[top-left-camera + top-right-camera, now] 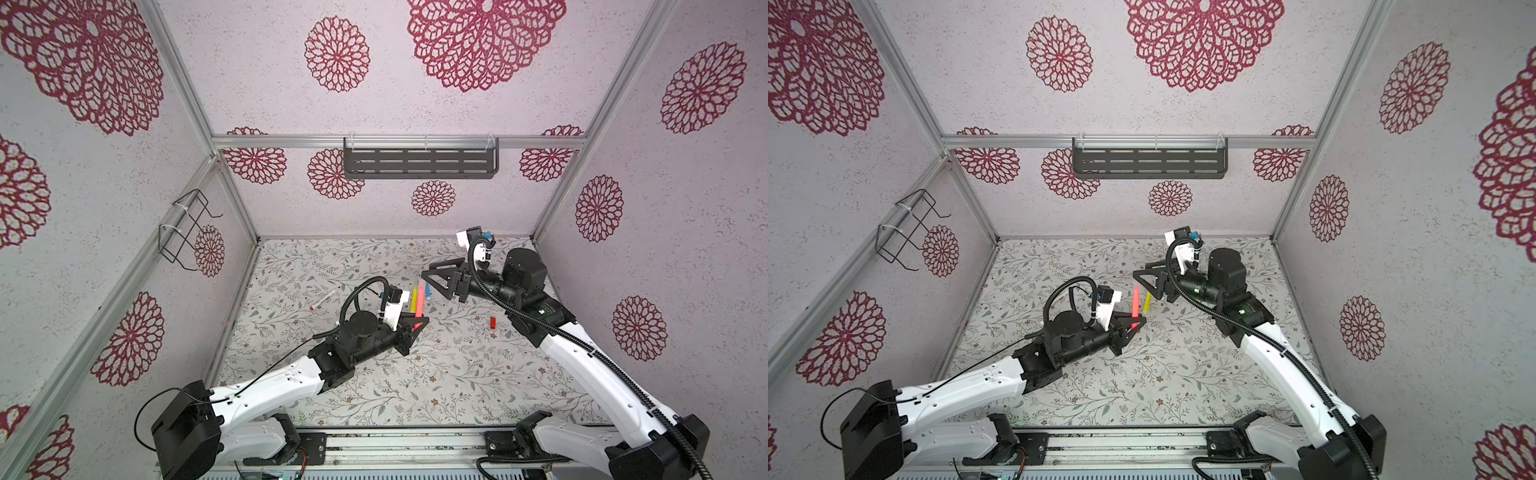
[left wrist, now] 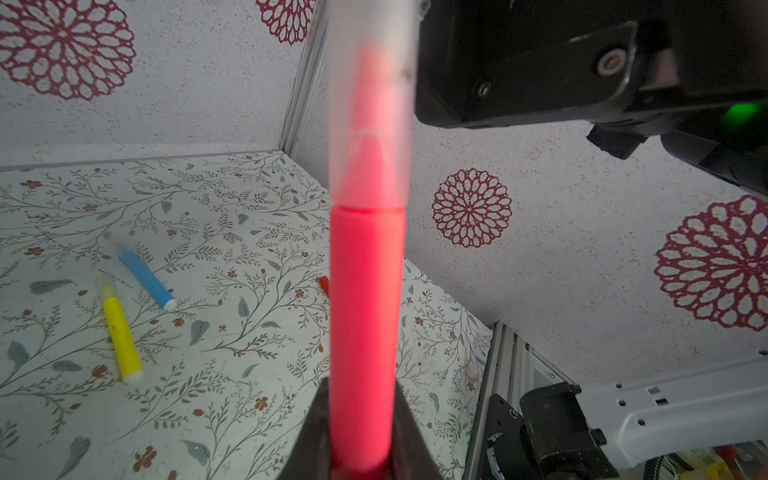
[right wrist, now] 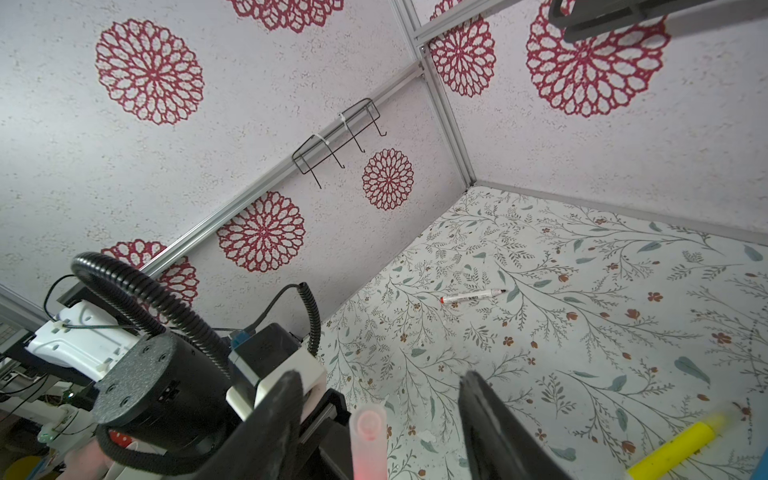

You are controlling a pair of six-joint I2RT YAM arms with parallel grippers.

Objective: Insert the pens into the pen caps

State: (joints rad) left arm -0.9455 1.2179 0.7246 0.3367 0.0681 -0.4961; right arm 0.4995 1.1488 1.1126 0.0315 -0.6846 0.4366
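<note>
- Grips the pink-red pen (image 2: 365,311) by its lower end with the left gripper (image 2: 361,455), jaws clenched tight on the barrel.
- Holds that pen clear of the table (image 1: 415,374), with its free end pointing away from the left arm and up toward the right gripper (image 1: 427,270) in both top views.
- Shows, in the left wrist view, a clear pen cap (image 2: 372,124) seated over the pen's tip, with its rim meeting the shoulder of the barrel.
- Finds the right gripper released in the right wrist view: fingers (image 3: 282,415) spread apart, standing on either side of the cap's closed end, with a gap visible at each side and no contact.
- Places the two grippers tip toward tip near the middle of the table, with the capped pen bridging the space between them.
- Lying flat on the table, just beyond the left gripper and beneath the raised pen: the yellow pen (image 1: 414,300) and the blue pen (image 1: 427,291), side by side and nearly parallel.
- Cannot tell for sure, through the blur, whether a pale cap covers the far ends of those two.
- Lying alone on the table, well apart from the others on the left arm's side: the white pen (image 1: 326,300), slanted, red at one end.
- Resting on the table near the right arm's forearm, apart from every pen: the red cap (image 1: 493,323).
</note>
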